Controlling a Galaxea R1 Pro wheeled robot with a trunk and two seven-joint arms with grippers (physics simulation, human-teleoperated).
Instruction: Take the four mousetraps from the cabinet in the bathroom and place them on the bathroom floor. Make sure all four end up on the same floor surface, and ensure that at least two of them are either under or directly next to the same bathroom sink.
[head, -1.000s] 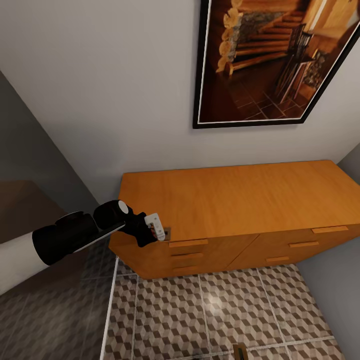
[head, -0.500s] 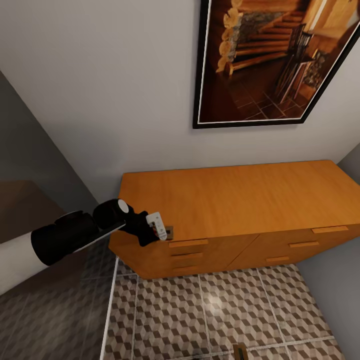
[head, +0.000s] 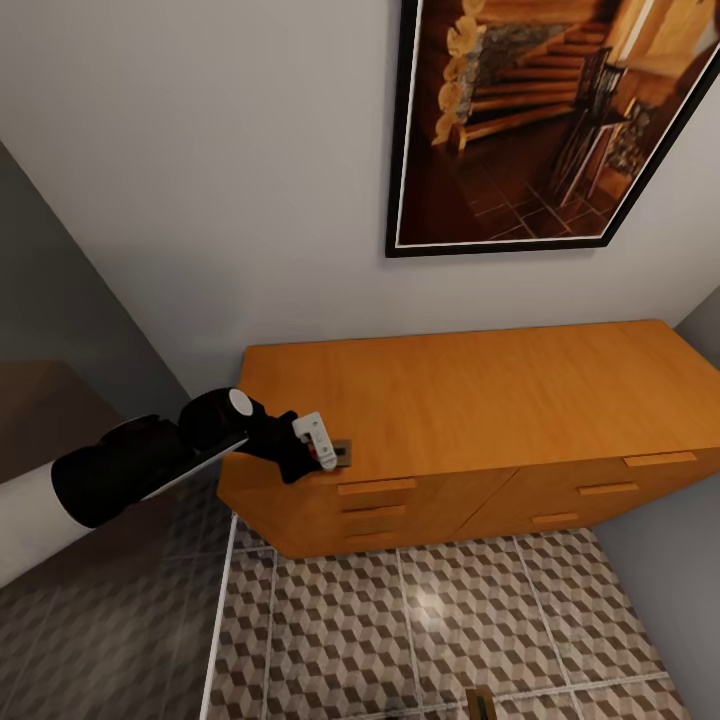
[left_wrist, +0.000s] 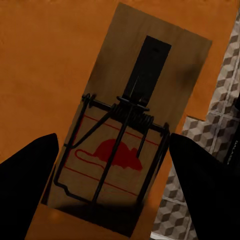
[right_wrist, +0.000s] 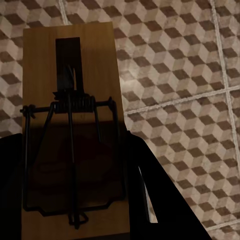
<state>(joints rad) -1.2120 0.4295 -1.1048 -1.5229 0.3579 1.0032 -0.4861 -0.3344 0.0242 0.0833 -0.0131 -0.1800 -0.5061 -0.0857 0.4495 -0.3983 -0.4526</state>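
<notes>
One mousetrap (head: 342, 453) is held over the top of the orange-brown cabinet (head: 480, 390), close to its front left edge. My left gripper (head: 318, 447) holds it. In the left wrist view the gripper (left_wrist: 117, 182) is closed, its dark fingers (left_wrist: 27, 190) gripping the mousetrap (left_wrist: 127, 125), whose red mouse mark faces up. A second mousetrap (right_wrist: 72, 100) is held above the bathroom floor (right_wrist: 180, 65), with my right gripper (right_wrist: 75, 150) shut on its long sides. That trap (head: 480, 702) peeks in at the bottom edge of the head view.
The cabinet stands against a pale wall under a large framed picture (head: 540, 120). Its drawers (head: 376, 487) are closed. Cube-patterned tiles (head: 420, 620) spread in front of it. A grey wall (head: 60, 300) and darker flooring lie to the left, another wall corner (head: 670, 560) to the right.
My left gripper has crept up and to the right along the cabinet's front edge, carrying the mousetrap along. The rest of the scene holds still.
</notes>
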